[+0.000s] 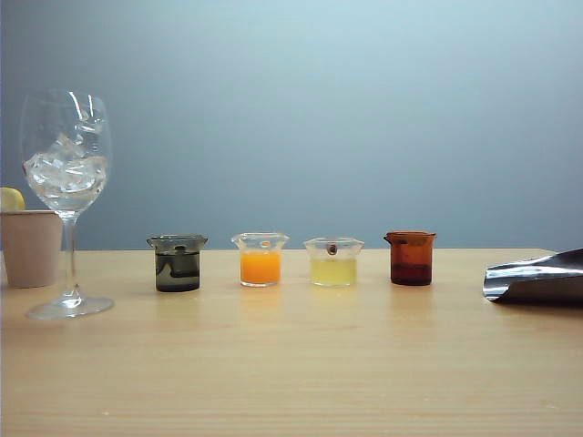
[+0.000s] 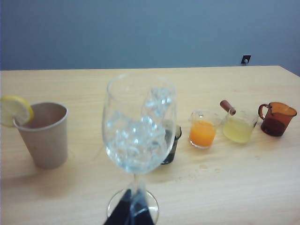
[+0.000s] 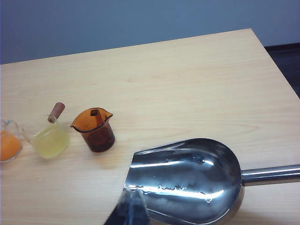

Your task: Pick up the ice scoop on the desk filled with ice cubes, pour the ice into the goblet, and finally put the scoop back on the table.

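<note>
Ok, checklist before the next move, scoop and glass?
1. Tall clear stemmed goblet upright on the light wood table: ok.
2. Clear ice cubes inside the goblet bowl: ok.
3. Shiny steel ice scoop empty, only droplets inside: ok.
4. Scoop lying on the table at the right edge of the exterior view: ok.
5. Right gripper shut, off the rod handle, tip in front of the scoop mouth; contact: cannot tell.
6. Left gripper low by the goblet foot; shut.
</note>
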Motion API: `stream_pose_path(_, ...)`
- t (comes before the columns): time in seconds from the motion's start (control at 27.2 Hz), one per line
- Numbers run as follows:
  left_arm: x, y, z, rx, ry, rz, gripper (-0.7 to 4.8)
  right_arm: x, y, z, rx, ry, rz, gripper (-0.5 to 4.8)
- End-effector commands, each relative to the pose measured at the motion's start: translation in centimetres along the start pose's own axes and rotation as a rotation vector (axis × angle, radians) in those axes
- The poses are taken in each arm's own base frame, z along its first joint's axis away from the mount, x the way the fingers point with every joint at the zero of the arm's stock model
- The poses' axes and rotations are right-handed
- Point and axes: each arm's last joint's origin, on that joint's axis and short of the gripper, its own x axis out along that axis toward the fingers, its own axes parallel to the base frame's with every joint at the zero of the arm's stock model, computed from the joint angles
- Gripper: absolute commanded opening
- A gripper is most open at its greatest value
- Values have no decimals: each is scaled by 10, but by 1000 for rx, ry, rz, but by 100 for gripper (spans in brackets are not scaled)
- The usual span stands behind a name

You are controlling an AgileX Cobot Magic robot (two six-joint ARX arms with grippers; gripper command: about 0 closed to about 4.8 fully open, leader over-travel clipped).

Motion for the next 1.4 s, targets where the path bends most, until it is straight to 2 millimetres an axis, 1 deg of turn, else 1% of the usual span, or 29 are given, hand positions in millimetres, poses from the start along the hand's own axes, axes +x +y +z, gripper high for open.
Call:
stream_pose_path(0.04, -2, 0, -9, 3, -56, 14, -5, -1, 0, 2, 4, -17, 2, -1)
stream_pose_path(0.11, -2, 1, -18, 3, -80, 14, -5, -1, 0, 2, 4, -17, 2, -1)
stream_pose_path(0.22, 0, 1, -30, -73, -110, -3, -5, -1, 0, 2, 4, -17, 2, -1)
stream_pose_path(0.29, 3, 2, -34, -87, -140, 10, -5, -1, 0, 2, 4, -18, 1, -1)
stream_pose_path(0.44, 3, 4, -33, -48, -168, 83, -5, -1, 0, 2, 4, -18, 0, -1)
stream_pose_path(0.55, 4, 5, -35, -46, -182, 81, -5, -1, 0, 2, 4, -18, 0, -1)
stream_pose_path(0.77, 11, 6, -49, -37, -256, 78, -5, -1, 0, 2, 4, -18, 1, -1)
stream_pose_path(0.92, 11, 11, -52, -40, -241, 136, -5, -1, 0, 2, 4, -18, 0, -1)
stream_pose_path(1.07, 8, 24, -56, -45, -200, 272, -5, -1, 0, 2, 4, -18, 0, -1)
stream_pose_path(1.14, 8, 25, -57, -33, -185, 292, -5, -1, 0, 2, 4, -18, 1, -1)
stream_pose_path(1.22, 9, 24, -58, 23, -172, 302, -5, -1, 0, 2, 4, -18, 0, -1)
stream_pose_path(1.4, 10, 21, -58, 11, -171, 292, -5, -1, 0, 2, 4, -18, 0, -1)
